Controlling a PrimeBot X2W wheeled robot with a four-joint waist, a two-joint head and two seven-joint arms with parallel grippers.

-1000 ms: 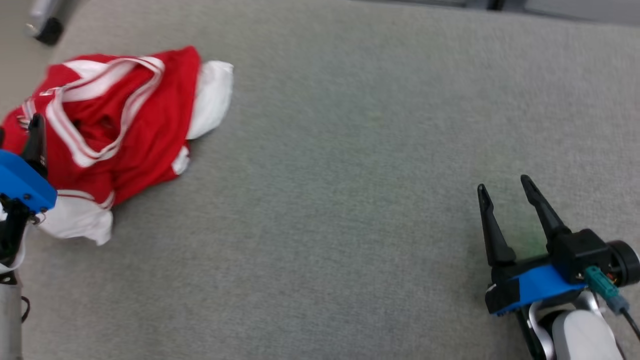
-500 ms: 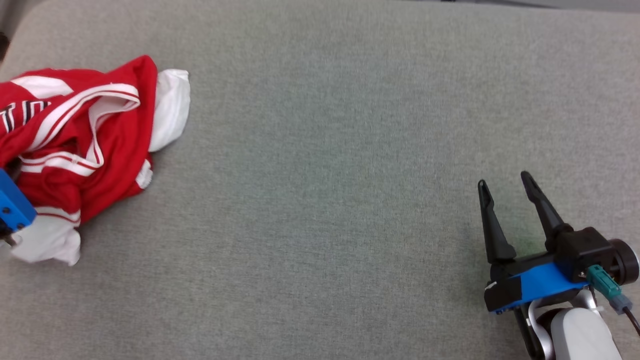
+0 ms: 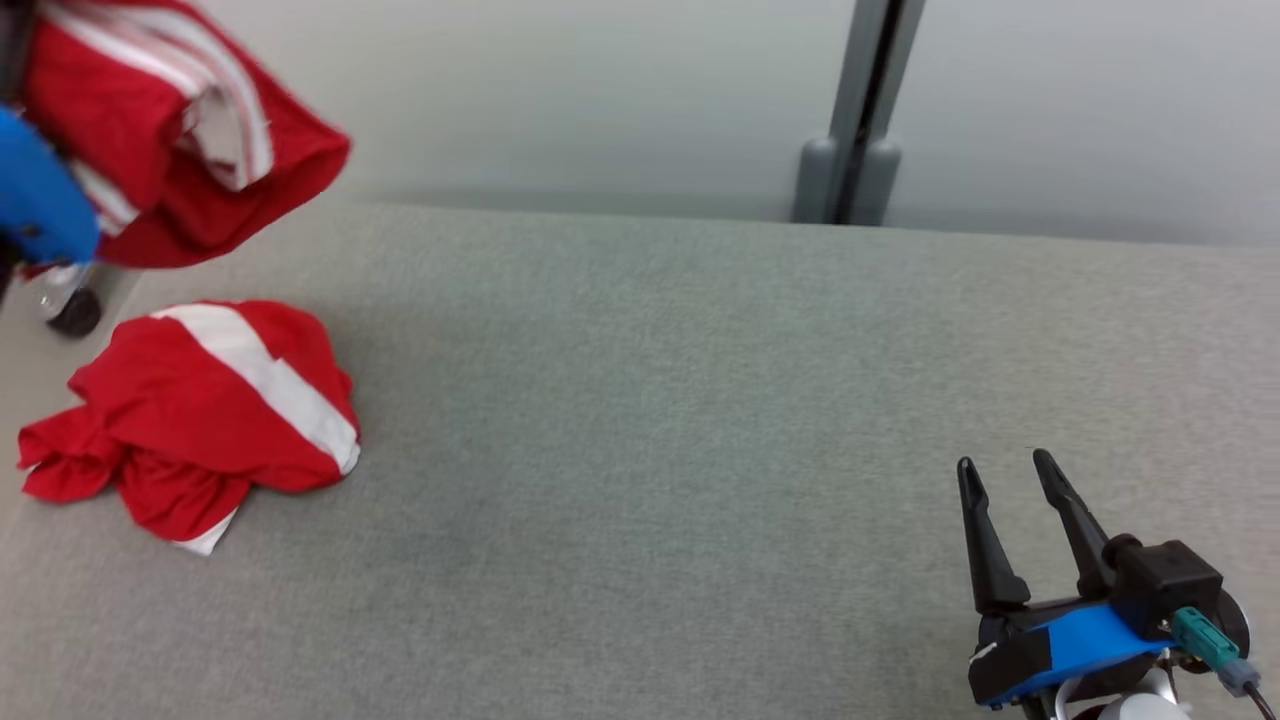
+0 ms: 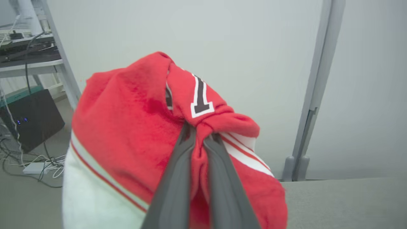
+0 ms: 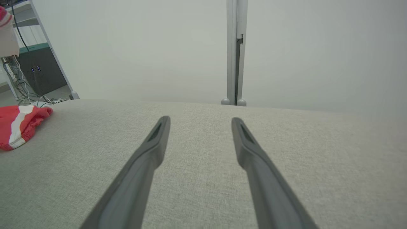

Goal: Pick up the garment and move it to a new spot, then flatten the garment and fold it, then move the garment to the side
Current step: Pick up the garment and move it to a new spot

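grey cloth surface (image 3: 700,400) spans most of the head view, pale wall (image 3: 600,90) behind it. i read it as flat and bare across the middle and rt.

garment (image 3: 290,165): red w/ white trim, lifted clear of the surface at far upper lt of the head view, hanging bunched. in the left wrist view a white section hangs at its lower lt.

second heap (image 3: 200,410) of red-and-white cloth lies crumpled on the surface near its lt edge, below the held garment and apart from it.

right gripper (image 3: 1003,460): low rt, fingers spread wide, nothing between them, just above the bare surface and well apart from both cloths.

left gripper (image 4: 198,133): fingers pinched tight on a red fold of the garment.

grey post (image 3: 860,100) stands against the wall.

black numeral (image 4: 199,98) w/ white outline sits just above the pinch point.

caster (image 3: 72,312) shows on the floor off the lt edge.
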